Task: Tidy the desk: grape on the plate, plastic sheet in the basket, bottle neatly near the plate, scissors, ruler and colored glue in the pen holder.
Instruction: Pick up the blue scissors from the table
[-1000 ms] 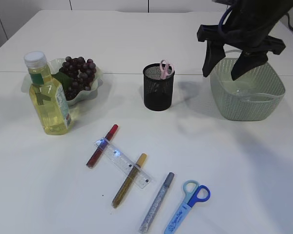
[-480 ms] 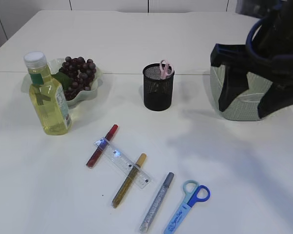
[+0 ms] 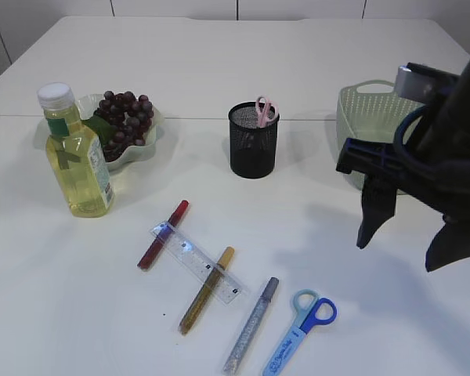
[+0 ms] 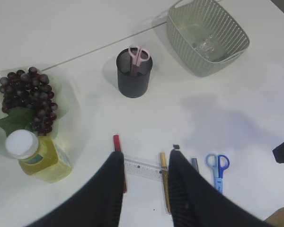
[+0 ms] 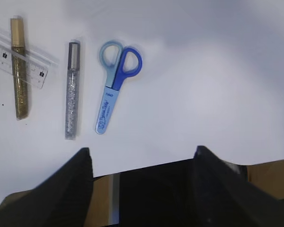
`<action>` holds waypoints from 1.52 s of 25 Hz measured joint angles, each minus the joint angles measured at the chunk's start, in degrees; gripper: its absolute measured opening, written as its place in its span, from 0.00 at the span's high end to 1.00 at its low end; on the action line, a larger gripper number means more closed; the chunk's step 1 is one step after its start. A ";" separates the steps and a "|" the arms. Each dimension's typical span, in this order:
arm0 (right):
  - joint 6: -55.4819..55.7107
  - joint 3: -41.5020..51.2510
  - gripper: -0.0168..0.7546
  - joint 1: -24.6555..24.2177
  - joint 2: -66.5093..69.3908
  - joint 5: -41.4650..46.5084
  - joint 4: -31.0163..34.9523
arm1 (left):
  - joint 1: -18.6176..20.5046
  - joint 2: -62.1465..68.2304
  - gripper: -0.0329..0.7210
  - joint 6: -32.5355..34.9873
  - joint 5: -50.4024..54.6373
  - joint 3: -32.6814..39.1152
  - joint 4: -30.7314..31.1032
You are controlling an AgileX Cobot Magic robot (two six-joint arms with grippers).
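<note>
right tool (image 3: 407,243) above desk; pink scissors (image 3: 265,110) in pen holder (image 3: 254,146)

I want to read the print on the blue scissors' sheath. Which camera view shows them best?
The right wrist view: the blue scissors lie whole, seen from above and largest, with faint print on the sheath. The exterior view shows them small at the bottom edge, slanted. The left wrist view shows them tiny beside the left gripper.
</note>
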 joint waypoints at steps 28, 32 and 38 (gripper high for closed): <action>6.47 0.44 0.31 2.69 21.44 -13.63 4.91 | 0.00 0.00 0.64 0.47 0.00 0.00 0.60; 5.34 0.44 0.31 3.13 22.63 -13.63 5.81 | 0.00 0.00 0.64 0.47 0.00 0.00 0.60; 5.11 0.44 0.31 4.44 24.48 -15.81 6.33 | 0.00 0.00 0.64 0.47 0.00 0.00 0.63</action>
